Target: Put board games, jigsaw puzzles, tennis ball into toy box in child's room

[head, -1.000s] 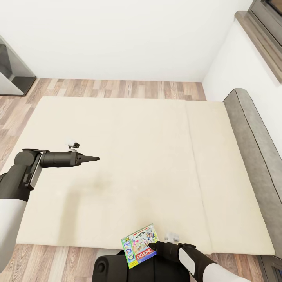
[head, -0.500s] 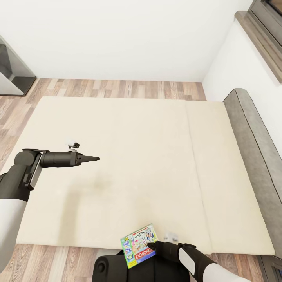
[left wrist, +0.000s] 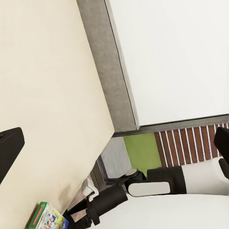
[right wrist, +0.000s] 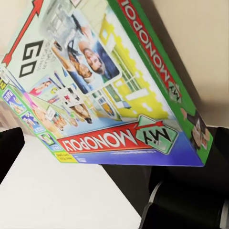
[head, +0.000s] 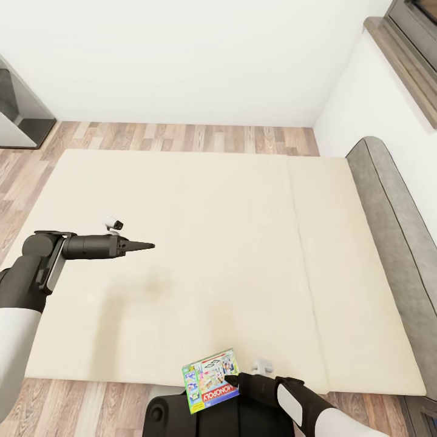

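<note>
A board game [head: 209, 379], a flat green and blue box with a red band, lies on the near edge of the bed [head: 243, 243], jutting out over my own dark base. My right gripper [head: 238, 383] is open at its right-hand edge. The right wrist view has the box's printed face [right wrist: 105, 86] up close and tilted. My left gripper [head: 145, 246] is held out over the left part of the beige mattress, pointing right. Its fingertips [left wrist: 9, 148] stand wide apart with nothing between them, so it is open. The left wrist view also catches the board game [left wrist: 47, 218] far off.
A grey headboard [head: 394, 212] runs along the bed's right side, below a dark window sill [head: 400, 54]. Wood-plank floor [head: 182, 136] lies beyond the bed in front of a white wall. A dark grey piece of furniture [head: 18, 115] stands at the far left.
The board game has shifted slightly left on the edge of the bed. The left arm has not moved.
</note>
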Controlling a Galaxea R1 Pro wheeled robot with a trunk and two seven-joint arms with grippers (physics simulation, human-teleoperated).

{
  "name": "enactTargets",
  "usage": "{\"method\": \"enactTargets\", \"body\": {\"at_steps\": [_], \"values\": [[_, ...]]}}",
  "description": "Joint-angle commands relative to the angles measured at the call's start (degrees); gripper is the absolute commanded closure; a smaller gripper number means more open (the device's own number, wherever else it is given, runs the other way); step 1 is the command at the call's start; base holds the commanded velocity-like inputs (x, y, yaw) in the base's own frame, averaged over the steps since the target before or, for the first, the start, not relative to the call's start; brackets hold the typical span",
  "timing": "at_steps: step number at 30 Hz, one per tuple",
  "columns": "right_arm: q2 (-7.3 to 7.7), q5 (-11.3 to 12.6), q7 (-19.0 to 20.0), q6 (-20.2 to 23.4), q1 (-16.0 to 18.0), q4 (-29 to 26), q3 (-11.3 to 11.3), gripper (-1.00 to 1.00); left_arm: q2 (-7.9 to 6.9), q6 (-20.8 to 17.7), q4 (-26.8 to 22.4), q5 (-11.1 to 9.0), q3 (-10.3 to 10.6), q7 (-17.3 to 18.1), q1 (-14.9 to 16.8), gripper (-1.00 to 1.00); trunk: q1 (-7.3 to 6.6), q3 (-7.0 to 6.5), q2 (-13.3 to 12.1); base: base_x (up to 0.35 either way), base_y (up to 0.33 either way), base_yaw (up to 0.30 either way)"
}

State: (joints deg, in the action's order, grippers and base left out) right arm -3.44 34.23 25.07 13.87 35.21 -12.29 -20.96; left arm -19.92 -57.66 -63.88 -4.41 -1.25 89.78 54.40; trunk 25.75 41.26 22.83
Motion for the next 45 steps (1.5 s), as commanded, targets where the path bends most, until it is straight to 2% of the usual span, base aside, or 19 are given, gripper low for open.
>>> {"method": "enactTargets", "body": {"at_steps": [1,30,45], "values": [[0.01,0.39,0.06,0.28,0.03,-0.02,-0.2,-1.0,-0.03,-0.61,-0.01,0.01,0.02,0.22,0.01,-1.0,0.03,0.06,0.09,0.0,0.0,0.0],[-0.12,0.46,0.13,0.17,0.03,-0.02,-0.22,-1.0,-0.03,-0.61,-0.01,0.01,0.02,0.22,0.02,-1.0,0.03,0.06,0.09,0.0,0.0,0.0],[-0.55,0.6,1.15,-2.09,0.03,-0.02,-0.39,-1.0,-0.03,-0.61,-0.01,0.01,0.02,0.22,0.01,-1.0,0.03,0.06,0.09,0.0,0.0,0.0]]}}
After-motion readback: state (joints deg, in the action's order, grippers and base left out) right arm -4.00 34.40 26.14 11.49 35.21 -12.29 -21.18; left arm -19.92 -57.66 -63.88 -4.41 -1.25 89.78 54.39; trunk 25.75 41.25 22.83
